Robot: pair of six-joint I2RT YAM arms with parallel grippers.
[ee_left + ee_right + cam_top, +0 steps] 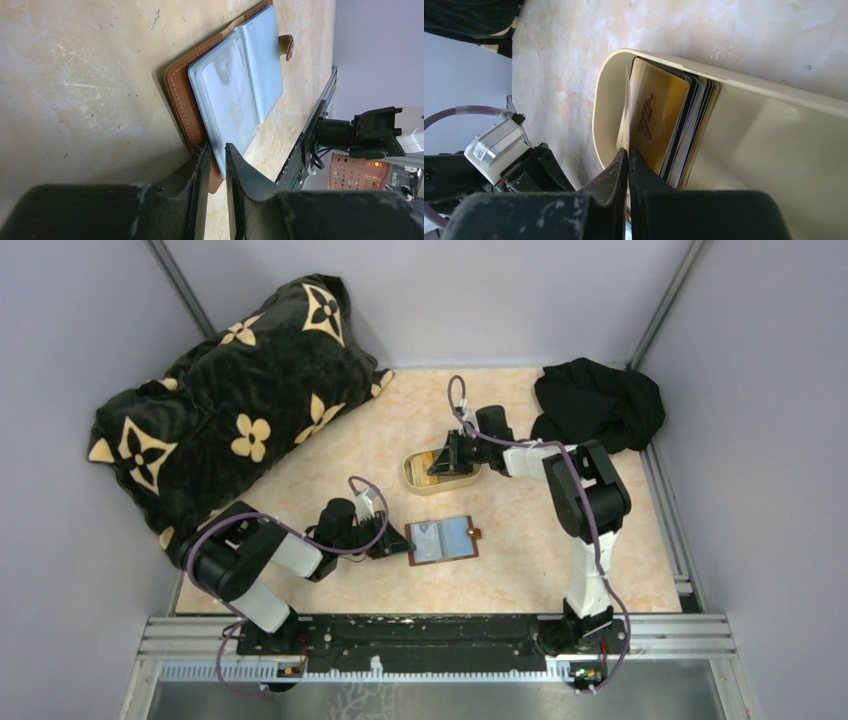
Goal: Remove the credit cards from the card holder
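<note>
Mid drop-off, by the look of it. Got the wallet (pixel 443 540) lying open and flat, blue-grey inside up, with the tray (pixel 416 482) just beyond its far edge. Pinching one pale card (pixel 627 95) edge-on in the right claw (pixel 629 152), jaws squeezed right down on it, next to the stack of cards (pixel 664 115) leaning inside that tray.

Best way to finish this bit: lower until the bottom edge meets the tray floor, then open just a crack to let it tip onto the stack instead of springing out. No dragging sideways, or risk toppling the lot.

Clamping the wallet's left edge with the left claw (pixel 216 150), jaws narrow with the brown cover and a sleeve corner between them. Worth holding firm to stop any sliding on the next pull. Possibly more plastic behind the clear sleeves, hard to tell.

Pose-wise: right arm (pixel 585 500) stretched past the wallet, elbow up high, wrist dipped into the tray. Left arm (pixel 260 555) folded low near the table (pixel 560 540), reaching in at the wallet's left side.
</note>
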